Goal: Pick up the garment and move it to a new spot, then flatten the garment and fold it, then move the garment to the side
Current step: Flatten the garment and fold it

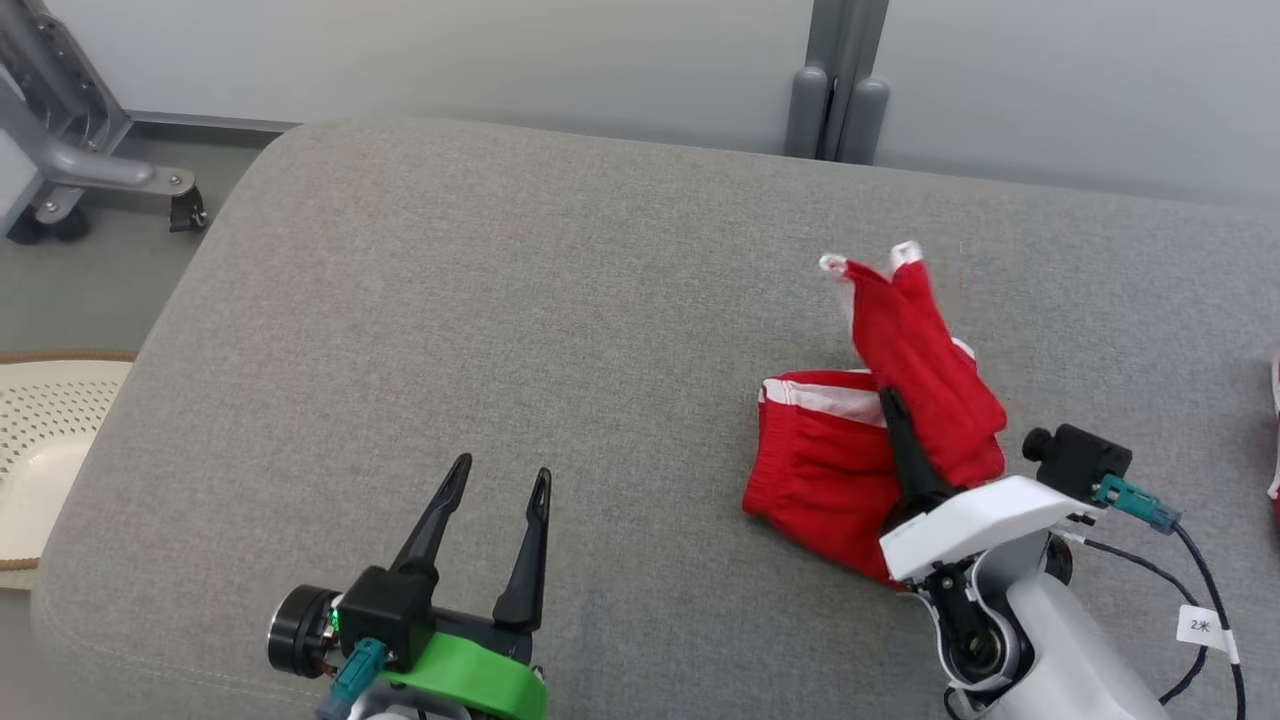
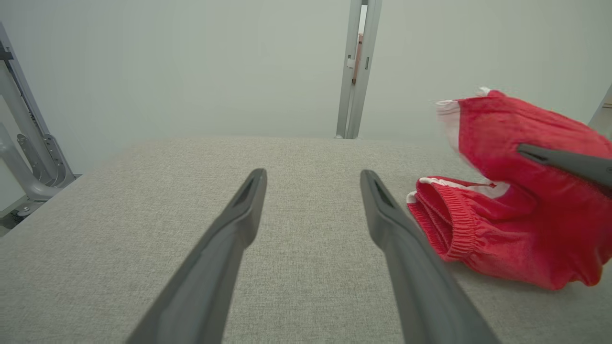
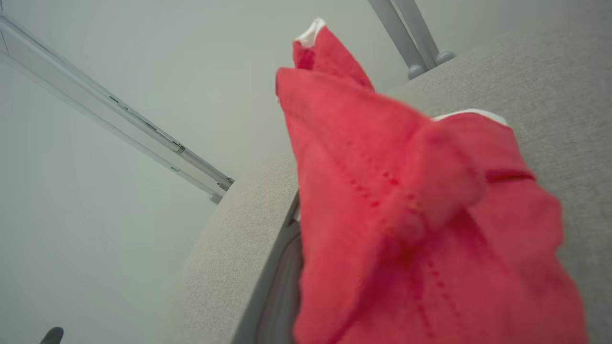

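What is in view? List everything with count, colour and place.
garment: one, red with white trim, right part of table, one end lifted
table: one, grey fabric, middle
post: one, grey, behind far edge
wheeled frame: one, grey, floor at far left
perforated thing: one, cream, left of table
red item: one, cut off at right edge, unclear what
left gripper: one, dark fingers open, lower left over bare table
right gripper: one, dark fingers shut on garment, lower right
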